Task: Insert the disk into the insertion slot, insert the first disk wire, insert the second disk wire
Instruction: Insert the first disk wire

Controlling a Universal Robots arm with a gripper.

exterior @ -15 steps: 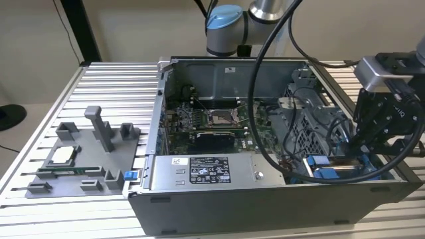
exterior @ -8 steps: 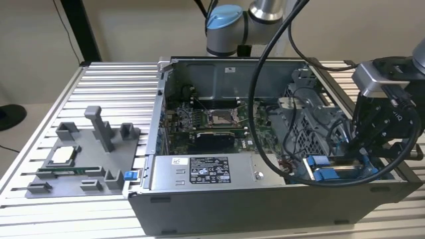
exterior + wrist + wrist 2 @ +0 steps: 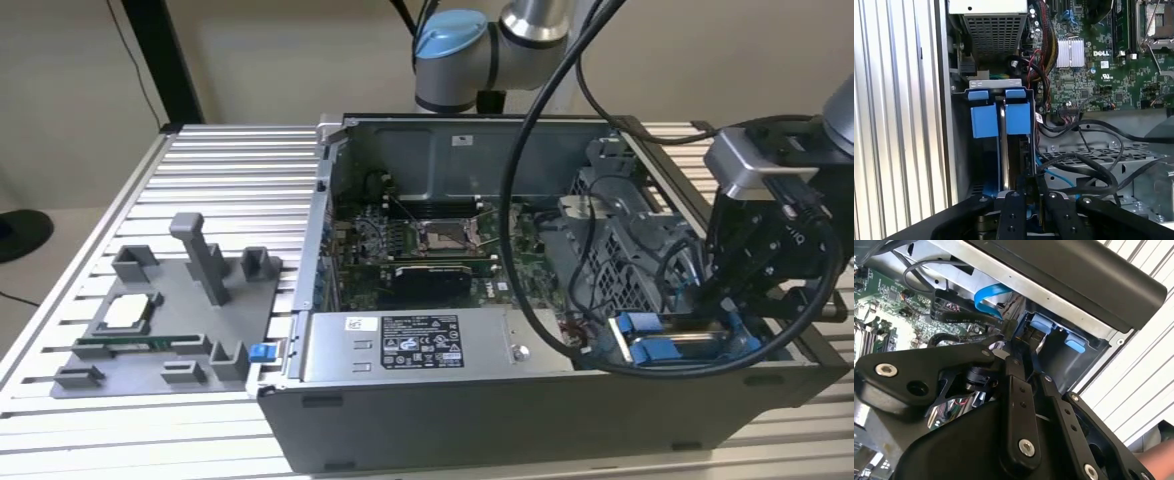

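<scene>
The disk (image 3: 1002,150) stands on edge inside the insertion slot (image 3: 961,150), and the two tabs of its bright blue frame (image 3: 985,121) show at the end nearest the power supply. In the exterior view the insertion slot (image 3: 667,345) is at the case's front corner on the exterior view's right, with my gripper (image 3: 750,322) lowered over it. In both wrist views my gripper (image 3: 1013,335) (image 3: 1031,182) sits at the disk's other end, its fingers close together on a black connector (image 3: 1009,326) of a blue flat disk wire (image 3: 989,296).
The open computer case (image 3: 534,420) lies on a slatted metal table (image 3: 214,160). A grey labelled power-supply box (image 3: 414,345), the motherboard (image 3: 427,240) and a perforated cage (image 3: 627,250) crowd the slot. Black cables (image 3: 1089,170) loop beside my fingers. A grey fixture tray (image 3: 160,320) lies at the exterior view's left.
</scene>
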